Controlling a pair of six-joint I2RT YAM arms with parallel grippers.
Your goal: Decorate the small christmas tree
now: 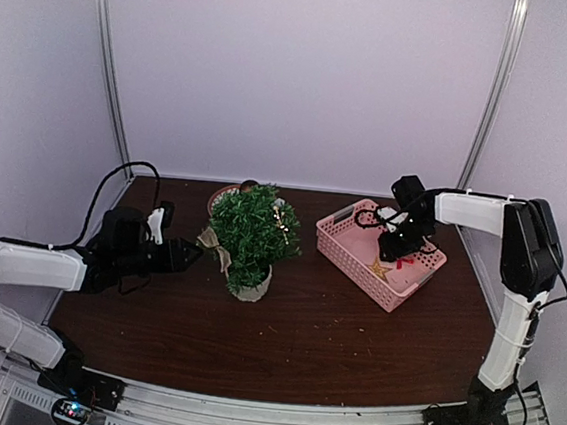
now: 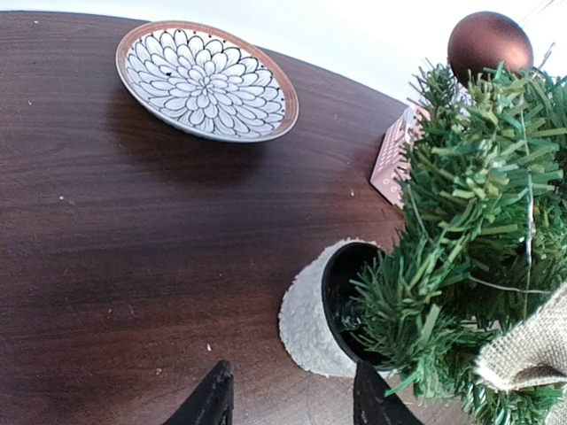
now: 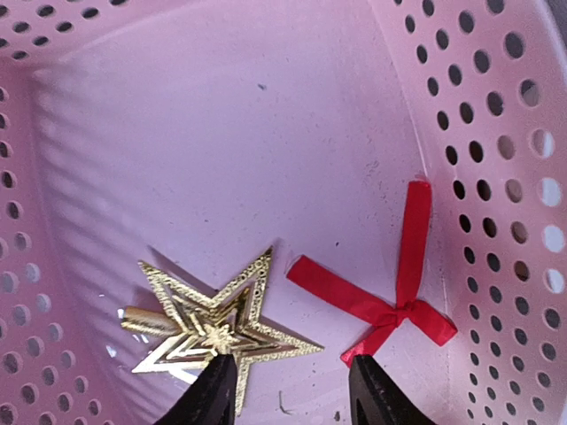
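Two ornaments, star (image 3: 226, 320) and bow (image 3: 395, 312), in pink basket (image 3: 496, 106); pot (image 2: 306, 323) holds small tree (image 2: 478, 204).

Dark wood-grain table (image 1: 280, 353) — pale lilac-white walls (image 1: 297, 73) behind, two slim metal poles (image 1: 107, 65) in corners; soft even light.

Table (image 2: 106, 266) is dark wood grain with a soft sheen. The small christmas tree (image 2: 478, 204) has matt plasticky needles, and its pot (image 2: 306, 323) is rough and whitish outside. Coarse burlap (image 2: 532, 354) sits at its 8 o'clock, a satiny brown bauble (image 2: 489, 44) at 12. Plate (image 2: 205, 81) looks glazed. Pink basket (image 3: 496, 106) is smooth plastic, the gold star (image 3: 217, 323) glittery, the red ribbon (image 3: 390, 305) silky.
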